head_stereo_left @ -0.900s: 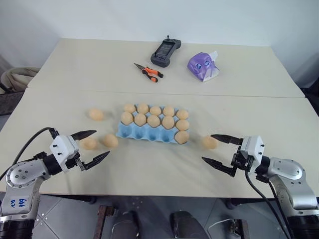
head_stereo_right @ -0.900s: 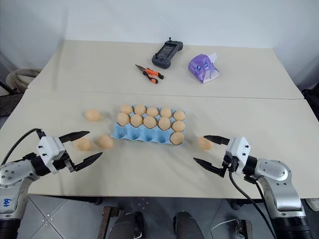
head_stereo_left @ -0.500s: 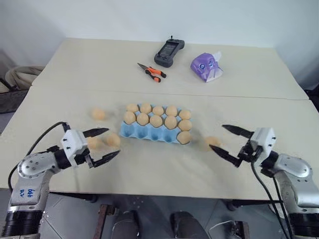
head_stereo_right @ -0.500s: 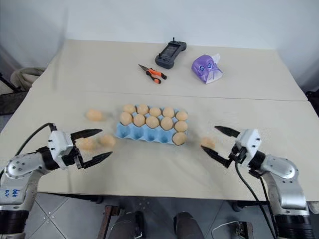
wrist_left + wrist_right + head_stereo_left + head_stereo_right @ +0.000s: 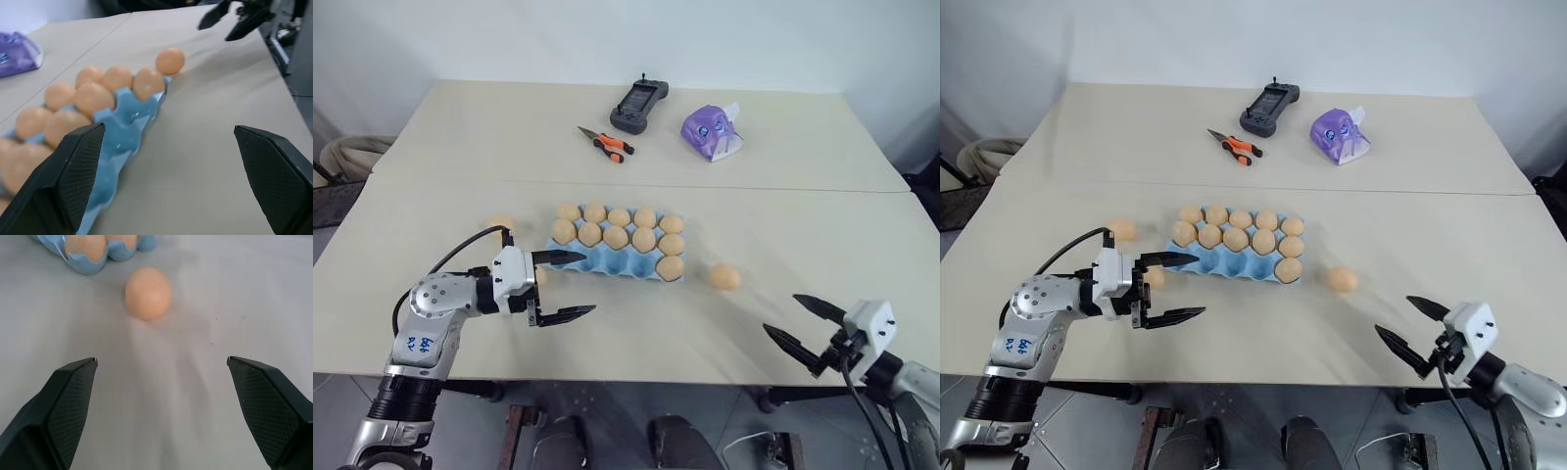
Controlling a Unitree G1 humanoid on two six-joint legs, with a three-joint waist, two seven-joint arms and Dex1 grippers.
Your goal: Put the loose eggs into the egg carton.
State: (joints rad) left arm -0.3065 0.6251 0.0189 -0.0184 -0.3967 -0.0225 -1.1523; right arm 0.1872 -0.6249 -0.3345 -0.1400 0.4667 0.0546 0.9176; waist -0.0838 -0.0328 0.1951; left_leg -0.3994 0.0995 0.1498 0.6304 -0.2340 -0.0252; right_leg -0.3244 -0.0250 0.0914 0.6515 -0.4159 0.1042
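The light blue egg carton (image 5: 607, 260) lies mid-table with several tan eggs in its back cups. One loose egg (image 5: 725, 277) rests on the table just right of the carton, and another loose egg (image 5: 501, 223) lies to the carton's left. A third egg (image 5: 1154, 277) peeks out from behind my left gripper. My left gripper (image 5: 570, 286) is open and points right at the carton's front left corner, holding nothing. My right gripper (image 5: 783, 315) is open near the table's front edge, apart from the right-hand egg (image 5: 148, 293), which lies straight ahead of its fingers.
At the back of the table lie orange-handled pliers (image 5: 605, 144), a black handheld controller (image 5: 638, 103) and a purple tissue pack (image 5: 711, 132). A seam runs across the table behind the carton. Bare tabletop stretches in front of the carton.
My left gripper has swung right, up to the carton's front left corner, now covering the eggs beside it. My right gripper has drawn back from the right-hand egg toward the table's front edge.
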